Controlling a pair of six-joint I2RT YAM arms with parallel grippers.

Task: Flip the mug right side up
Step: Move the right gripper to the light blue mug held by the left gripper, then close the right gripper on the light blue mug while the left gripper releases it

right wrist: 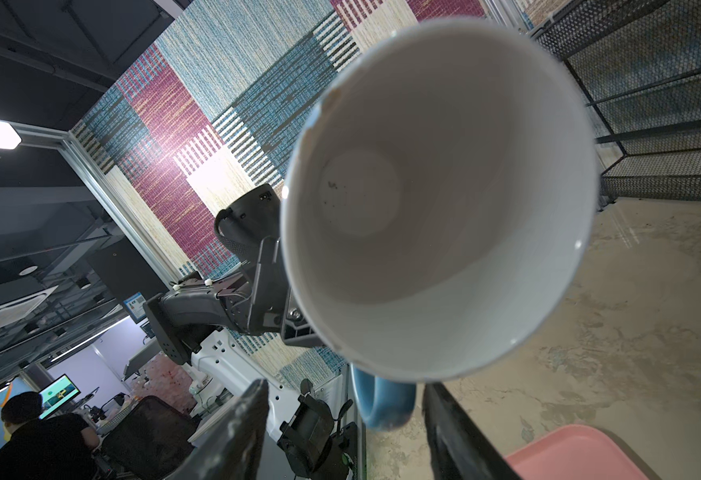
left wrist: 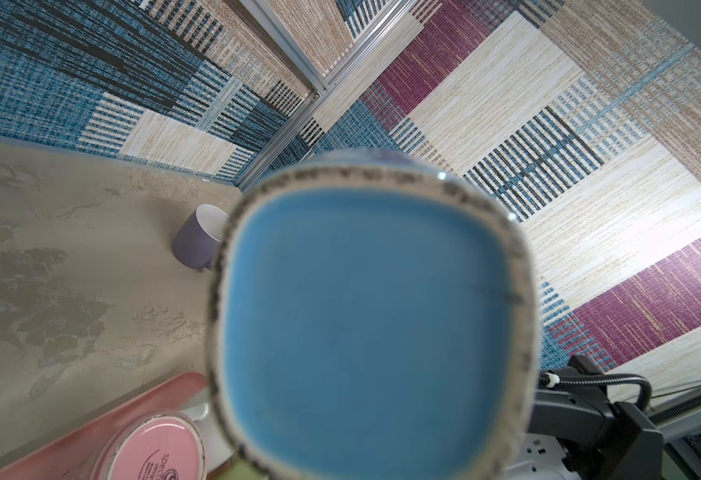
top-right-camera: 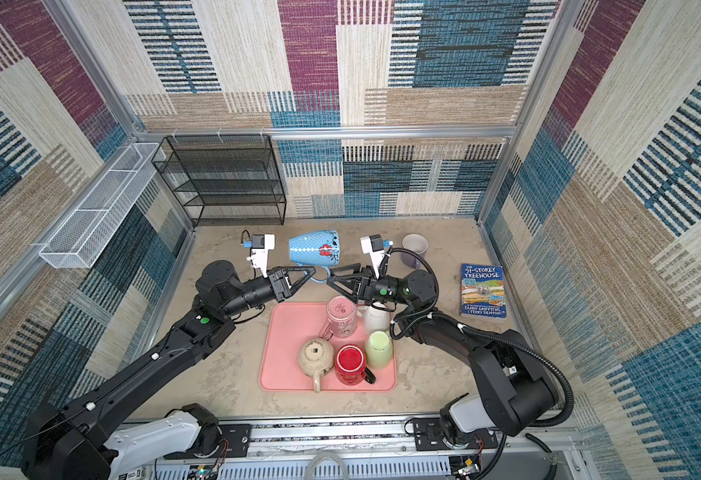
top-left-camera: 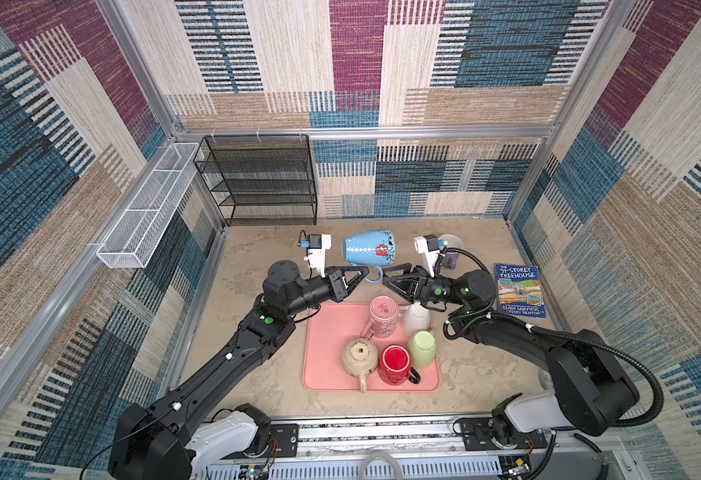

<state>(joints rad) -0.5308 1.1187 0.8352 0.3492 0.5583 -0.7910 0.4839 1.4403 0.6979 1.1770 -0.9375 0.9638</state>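
The blue mug (top-left-camera: 367, 249) is in the air above the tabletop (top-left-camera: 257, 374), lying on its side between the two hands. Its long axis is level and runs from one hand to the other. The flat base faces the left hand (top-left-camera: 363, 272) and the open white mouth faces the right hand (top-left-camera: 387, 276). The handle (right wrist: 382, 401) hangs down from the body.

The left hand is clenched on the mug at the handle side and carries it. The exact contact spot is hidden behind the mug. The right hand is released: in the right wrist view its two fingers (right wrist: 249, 419) stand on either side of the handle, with a gap on each side.

Below both hands lies a pink tray (top-left-camera: 328, 332). It holds a pink mug (top-left-camera: 383, 316), a white mug (top-left-camera: 416, 320), a green cup (top-left-camera: 422, 347), a red mug (top-left-camera: 396, 363) and a beige mug (top-left-camera: 359, 355). The pink and beige ones show their bottoms. Beyond the right hand a purple mug (top-right-camera: 414, 249) stands upright.
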